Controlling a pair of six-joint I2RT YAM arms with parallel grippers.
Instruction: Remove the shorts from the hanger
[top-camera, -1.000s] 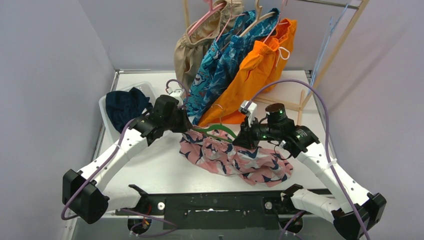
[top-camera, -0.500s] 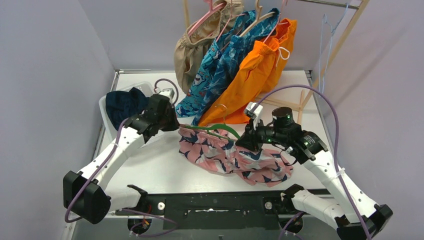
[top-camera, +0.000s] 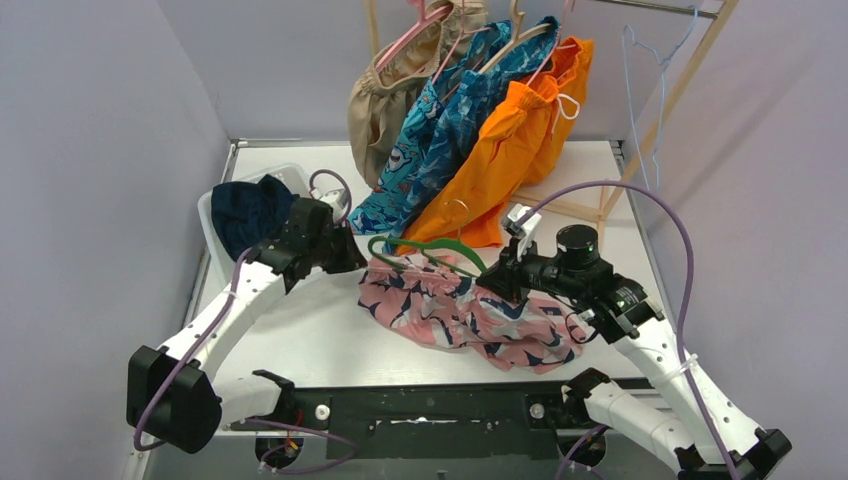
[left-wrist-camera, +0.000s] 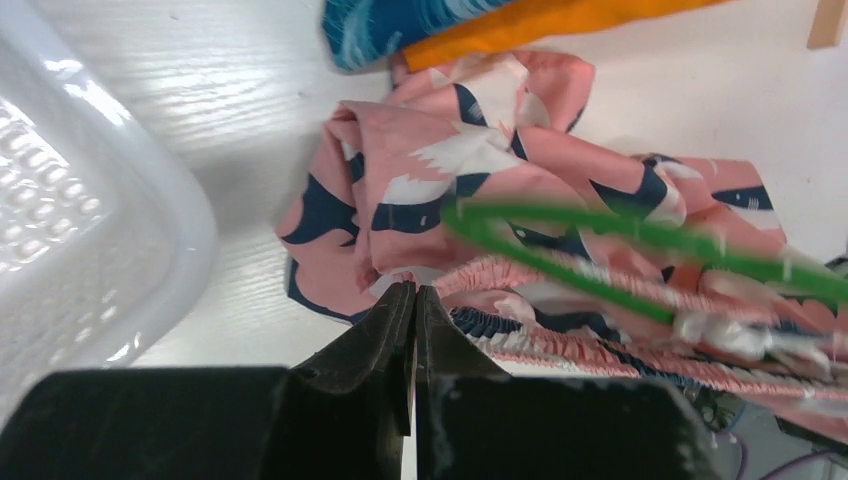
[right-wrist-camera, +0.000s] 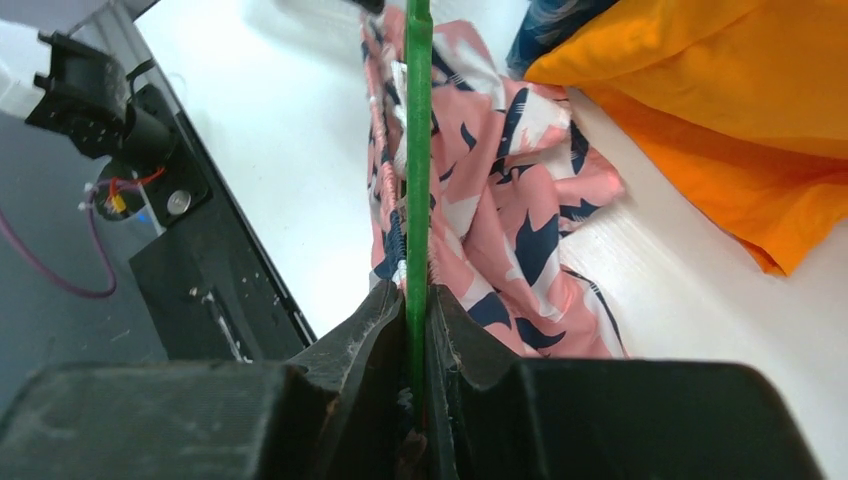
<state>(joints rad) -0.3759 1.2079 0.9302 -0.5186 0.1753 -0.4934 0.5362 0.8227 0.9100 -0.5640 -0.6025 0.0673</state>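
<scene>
The pink, navy-shark-print fabric shorts (top-camera: 450, 318) lay crumpled on the white table (top-camera: 320, 340), with the green plastic hanger (top-camera: 425, 243) along their waistband. At their 2 o'clock, the right gripper (right-wrist-camera: 417, 295) was clamped on the hanger's bar. At 10 o'clock, the left gripper (left-wrist-camera: 408, 300) was pinched closed at the waistband's edge, and I could not tell whether it held any cloth. Orange fabric shorts (top-camera: 510, 150) hung at 12 o'clock.
</scene>
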